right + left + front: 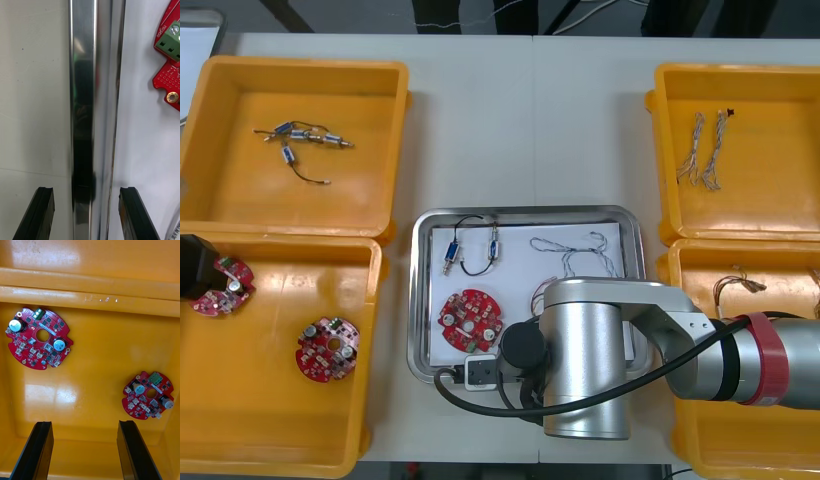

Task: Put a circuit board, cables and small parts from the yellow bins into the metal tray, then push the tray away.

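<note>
1. Metal tray (530, 213) is seen at frame centre, with a red circuit board (470, 320) and cables (580, 250) inside.
2. Right gripper (86, 189) is spread wide, straddling the tray's rim.
3. Left gripper (84, 423) is released, held over the lower-left yellow bin (240, 440).

The metal rim of the tray (530, 214) is gleaming mirror-bright, while its inside is looking matt white, like paper. The yellow bins (270, 400) are shining as smooth, glossy plastic, throwing back soft patches of light. The table (530, 120) is showing a smooth matt surface. The right arm (585, 360) is glinting as satin silver metal.
</note>
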